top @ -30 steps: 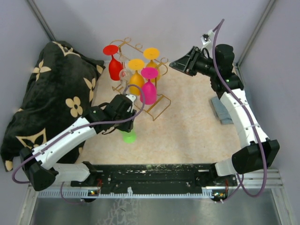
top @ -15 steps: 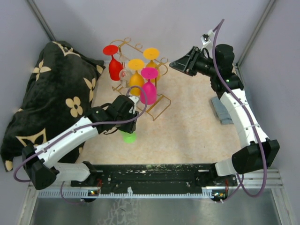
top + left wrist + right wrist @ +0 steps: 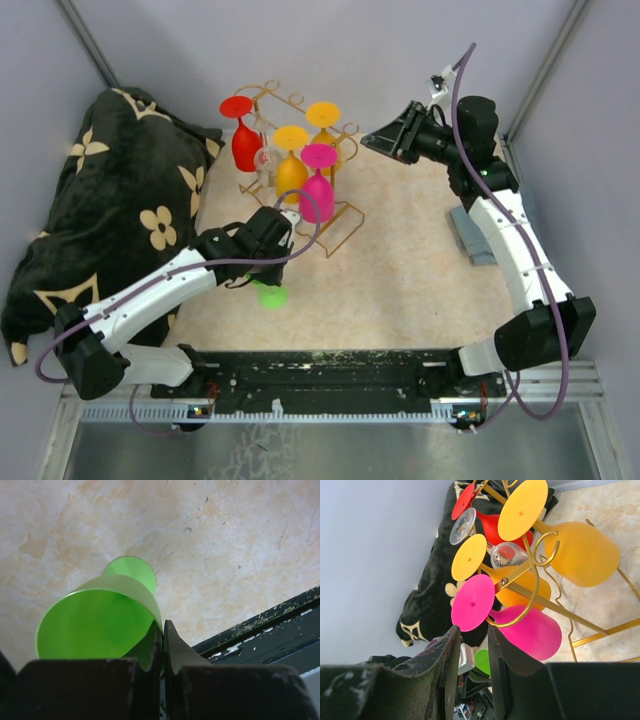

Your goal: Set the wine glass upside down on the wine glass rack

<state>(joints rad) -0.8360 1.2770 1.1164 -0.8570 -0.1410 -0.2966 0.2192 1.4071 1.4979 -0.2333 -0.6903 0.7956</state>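
Observation:
A green wine glass (image 3: 270, 294) stands tilted on the beige mat, seen from its bowl end in the left wrist view (image 3: 100, 615). My left gripper (image 3: 274, 252) (image 3: 163, 626) is shut on its rim. The gold wire wine glass rack (image 3: 340, 226) stands at the back; it also shows in the right wrist view (image 3: 580, 621). Hanging on it upside down are a red glass (image 3: 245, 145), a pink glass (image 3: 318, 195), two orange glasses and a clear one. My right gripper (image 3: 373, 137) (image 3: 474, 630) hovers right of the rack, slightly open and empty.
A black blanket with cream flowers (image 3: 100, 200) lies heaped at the left. A grey flat object (image 3: 475, 240) lies by the right arm. A black rail (image 3: 330, 365) runs along the near edge. Grey walls close in the back and sides.
My left gripper has moved down a little and closed on the rim of the green glass. The right arm has barely moved.

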